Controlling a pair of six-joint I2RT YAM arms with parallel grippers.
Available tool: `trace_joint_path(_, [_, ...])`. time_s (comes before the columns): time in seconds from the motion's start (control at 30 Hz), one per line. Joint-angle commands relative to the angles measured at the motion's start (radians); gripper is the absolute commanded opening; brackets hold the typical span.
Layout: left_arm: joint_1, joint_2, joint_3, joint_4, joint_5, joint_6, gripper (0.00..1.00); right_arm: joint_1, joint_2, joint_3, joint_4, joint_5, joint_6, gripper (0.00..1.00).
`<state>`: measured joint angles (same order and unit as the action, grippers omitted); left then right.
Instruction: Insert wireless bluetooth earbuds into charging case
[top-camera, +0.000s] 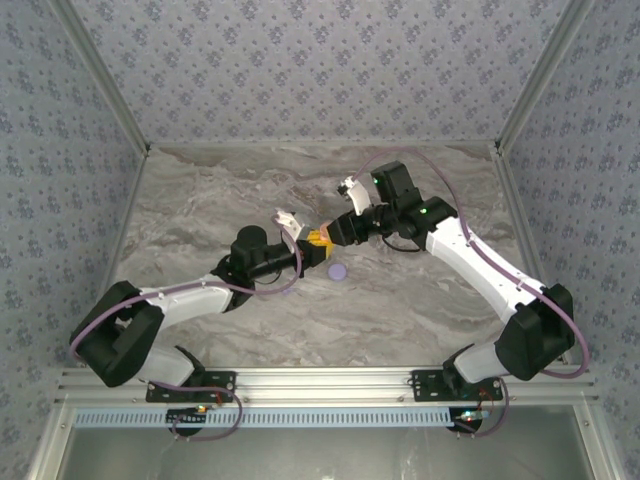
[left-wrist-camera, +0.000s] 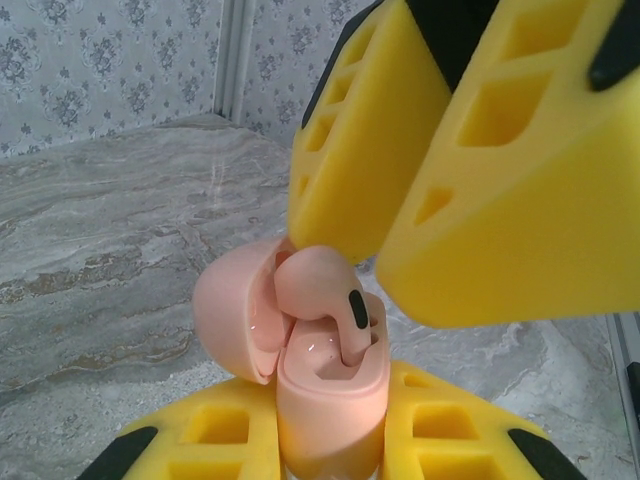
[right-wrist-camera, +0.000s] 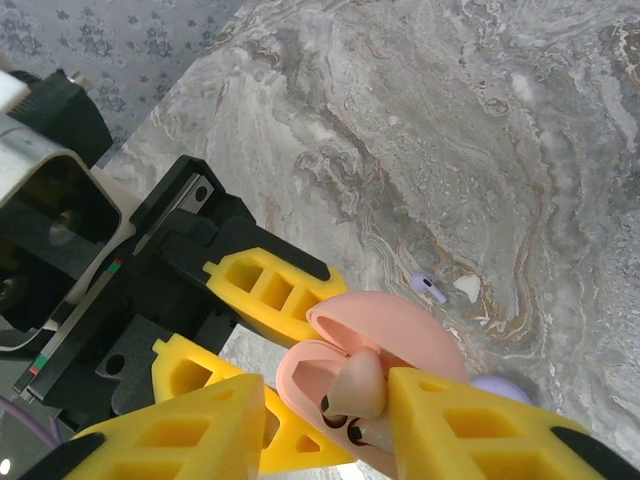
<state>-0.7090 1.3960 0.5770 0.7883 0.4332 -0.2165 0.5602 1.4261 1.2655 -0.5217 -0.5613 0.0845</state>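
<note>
A pale pink charging case (left-wrist-camera: 330, 400) stands upright with its lid swung open to the left, and my left gripper (left-wrist-camera: 330, 440) is shut on its body. A pale pink earbud (left-wrist-camera: 315, 285) sits in the case with its stem down in a slot and its head still above the rim. My right gripper (right-wrist-camera: 320, 420) hovers over the case (right-wrist-camera: 395, 325), open, its yellow fingers (left-wrist-camera: 520, 170) either side of the earbud (right-wrist-camera: 360, 385), one finger touching it. In the top view both grippers meet mid-table, left (top-camera: 312, 240) and right (top-camera: 336, 230). A lavender earbud (right-wrist-camera: 428, 288) lies on the table.
A lavender round disc (top-camera: 338, 270) lies on the marble table (top-camera: 200, 200) just in front of the grippers, its edge visible by my right finger (right-wrist-camera: 500, 385). A small white speck (right-wrist-camera: 467, 288) lies next to the lavender earbud. Patterned walls enclose the table.
</note>
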Motion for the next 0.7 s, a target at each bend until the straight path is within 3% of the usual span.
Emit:
trace_joint_path(0.0, [-0.004, -0.039, 0.025, 0.027, -0.013, 0.026, 0.16, 0.013, -0.023, 0.034, -0.055, 0.019, -0.012, 0.41])
trace_joint_path(0.4, [-0.004, -0.048, 0.025, -0.021, -0.047, 0.047, 0.16, 0.028, -0.067, 0.028, -0.051, 0.188, 0.008, 0.45])
trace_joint_path(0.67, [-0.003, -0.058, 0.021, -0.016, -0.017, 0.055, 0.15, 0.030, -0.052, 0.034, -0.061, 0.243, 0.026, 0.28])
